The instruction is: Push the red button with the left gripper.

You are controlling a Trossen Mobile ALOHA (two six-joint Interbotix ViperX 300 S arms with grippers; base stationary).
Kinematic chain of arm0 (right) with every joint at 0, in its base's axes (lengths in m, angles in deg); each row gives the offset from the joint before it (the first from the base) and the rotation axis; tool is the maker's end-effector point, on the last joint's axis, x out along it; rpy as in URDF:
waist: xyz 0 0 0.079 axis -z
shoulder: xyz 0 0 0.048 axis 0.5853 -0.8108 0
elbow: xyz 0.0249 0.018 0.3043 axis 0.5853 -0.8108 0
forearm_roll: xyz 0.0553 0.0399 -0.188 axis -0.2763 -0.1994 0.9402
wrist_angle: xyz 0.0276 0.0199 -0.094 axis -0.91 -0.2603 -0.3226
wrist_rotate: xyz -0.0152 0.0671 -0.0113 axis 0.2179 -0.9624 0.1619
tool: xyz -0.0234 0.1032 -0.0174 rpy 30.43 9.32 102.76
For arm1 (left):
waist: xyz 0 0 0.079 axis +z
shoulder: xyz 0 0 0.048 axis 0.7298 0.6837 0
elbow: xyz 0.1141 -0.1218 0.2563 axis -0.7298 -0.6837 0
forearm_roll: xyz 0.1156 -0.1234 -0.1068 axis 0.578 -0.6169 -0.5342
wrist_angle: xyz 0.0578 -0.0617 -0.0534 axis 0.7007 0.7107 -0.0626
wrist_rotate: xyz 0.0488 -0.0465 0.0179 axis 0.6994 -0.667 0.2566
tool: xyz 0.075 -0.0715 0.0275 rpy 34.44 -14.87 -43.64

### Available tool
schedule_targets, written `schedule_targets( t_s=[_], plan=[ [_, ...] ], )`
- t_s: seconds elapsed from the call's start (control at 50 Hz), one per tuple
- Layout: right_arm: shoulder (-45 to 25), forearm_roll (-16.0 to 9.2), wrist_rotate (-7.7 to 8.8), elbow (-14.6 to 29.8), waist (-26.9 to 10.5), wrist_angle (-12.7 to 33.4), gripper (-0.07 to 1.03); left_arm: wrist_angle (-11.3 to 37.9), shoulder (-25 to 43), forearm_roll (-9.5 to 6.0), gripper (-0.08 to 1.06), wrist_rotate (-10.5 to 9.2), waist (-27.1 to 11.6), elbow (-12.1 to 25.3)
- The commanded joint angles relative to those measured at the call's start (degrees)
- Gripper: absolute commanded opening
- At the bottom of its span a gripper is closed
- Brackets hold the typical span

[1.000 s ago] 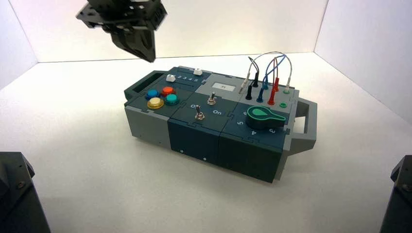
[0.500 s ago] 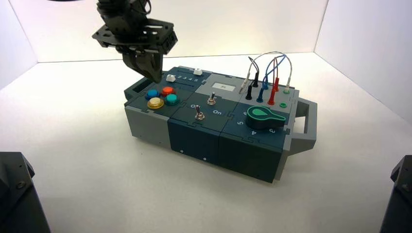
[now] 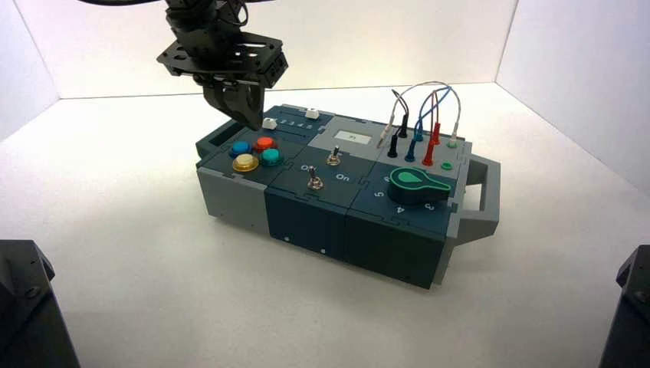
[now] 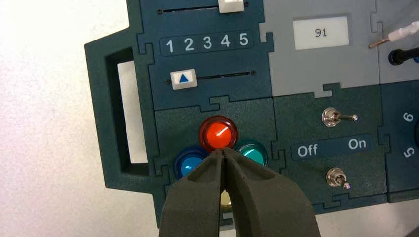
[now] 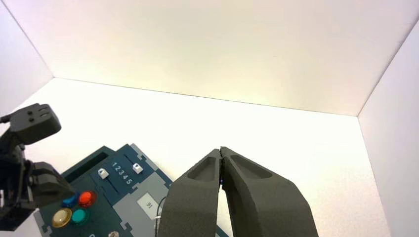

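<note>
The red button sits on the box's left end among the blue, yellow and teal buttons. In the left wrist view the red button shows bright orange-red, just beyond my fingertips. My left gripper hangs shut and empty just above and behind the button cluster; in its own view its tips meet at the red button's near rim. My right gripper is shut and empty, held high off the box; it is out of the high view.
The box carries two white sliders, a display reading 91, two toggle switches by Off/On lettering, a green knob and plugged wires. Dark arm bases stand at the front corners.
My left gripper has come down and to the right, from high above the table's back left to just over the button cluster. The box has not moved.
</note>
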Motion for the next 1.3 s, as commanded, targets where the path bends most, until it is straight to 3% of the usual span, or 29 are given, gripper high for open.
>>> schedule_targets(
  t_s=[0.02,0.78,1.3],
  plan=[
    [-0.18,-0.09,-0.09,0.70,0.26,-0.88,-0.02,-0.35,0.44,0.09,-0.03,0.62,-0.26,2.20],
    [-0.18,-0.18,-0.09,0.70,0.26,-0.97,-0.02,-0.62,6.59,0.18,-0.03,1.41,-0.26,3.60],
    [0.09,-1.14,-0.79,0.62,0.35,-0.97,-0.02,-0.53,4.48,0.18,-0.03,1.32,-0.26,2.90]
  ],
)
